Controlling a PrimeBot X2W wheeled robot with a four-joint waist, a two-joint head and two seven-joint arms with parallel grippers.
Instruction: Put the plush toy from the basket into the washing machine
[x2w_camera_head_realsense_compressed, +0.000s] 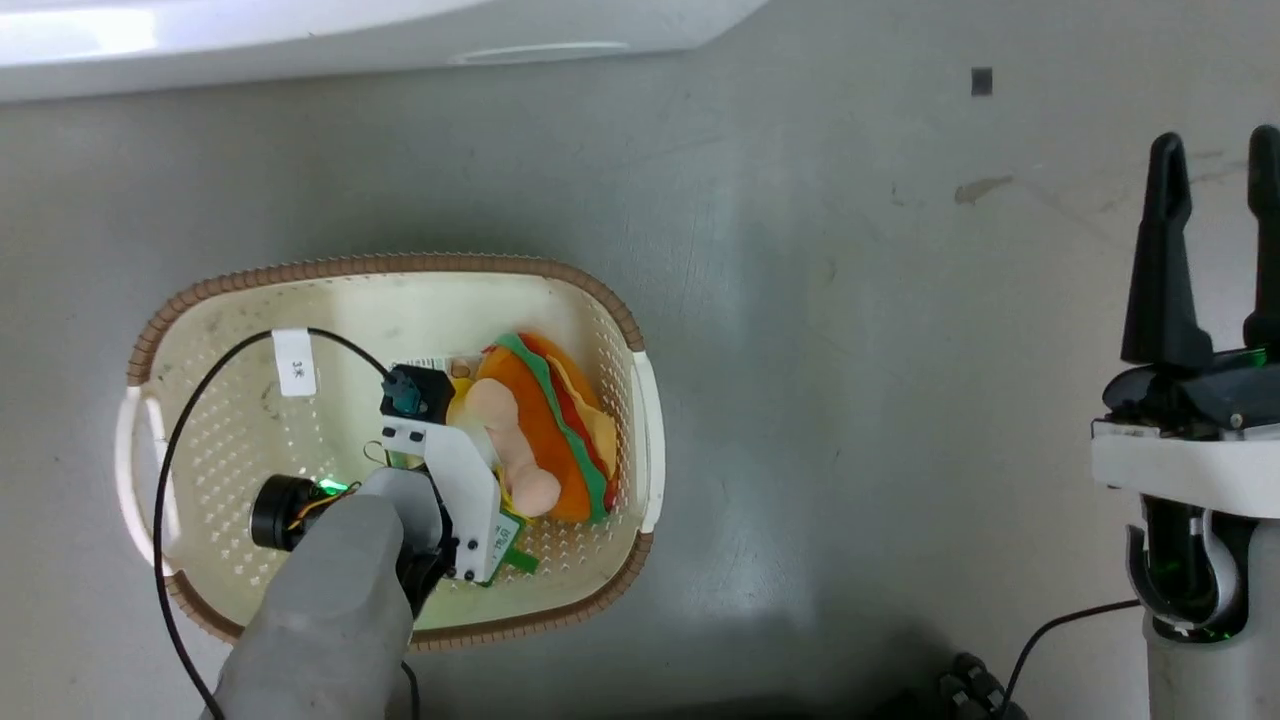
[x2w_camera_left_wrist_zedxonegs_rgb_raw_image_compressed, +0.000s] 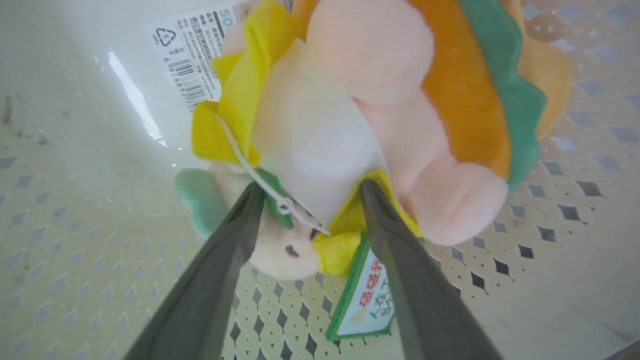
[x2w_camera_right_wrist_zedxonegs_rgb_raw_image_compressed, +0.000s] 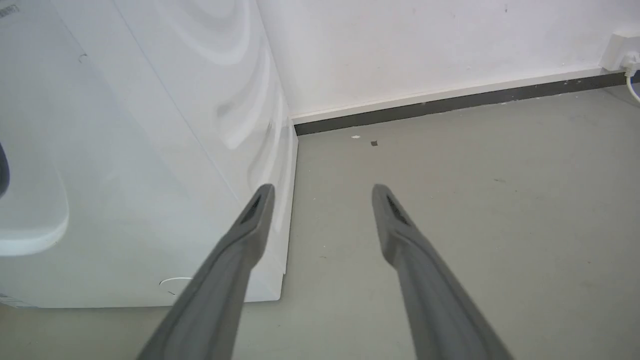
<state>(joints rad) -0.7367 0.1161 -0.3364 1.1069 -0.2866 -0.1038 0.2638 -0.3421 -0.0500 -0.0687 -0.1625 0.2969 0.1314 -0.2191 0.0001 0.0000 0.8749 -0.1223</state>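
The plush toy (x2w_camera_head_realsense_compressed: 545, 430), a hamburger with orange bun and peach limbs, lies at the right end of the cream basket (x2w_camera_head_realsense_compressed: 400, 265) on the floor. My left gripper (x2w_camera_left_wrist_zedxonegs_rgb_raw_image_compressed: 311, 186) reaches down into the basket and is open, one finger on each side of the toy's (x2w_camera_left_wrist_zedxonegs_rgb_raw_image_compressed: 450, 100) yellow and white middle. Its green-edged paper tag (x2w_camera_left_wrist_zedxonegs_rgb_raw_image_compressed: 367, 300) lies by the right finger. The basket's perforated bottom (x2w_camera_left_wrist_zedxonegs_rgb_raw_image_compressed: 100, 250) is just below. My right gripper (x2w_camera_head_realsense_compressed: 1215, 160) is open and holds nothing, well right of the basket. The white washing machine (x2w_camera_head_realsense_compressed: 300, 30) runs along the top edge; in the right wrist view it fills the left.
A black cable (x2w_camera_head_realsense_compressed: 170, 450) with a white tag loops from my left wrist over the basket. Grey floor (x2w_camera_head_realsense_compressed: 850, 350) lies between the basket and my right arm. In the right wrist view, a white wall with dark baseboard (x2w_camera_right_wrist_zedxonegs_rgb_raw_image_compressed: 450, 102) and a socket (x2w_camera_right_wrist_zedxonegs_rgb_raw_image_compressed: 620, 50) stand behind.
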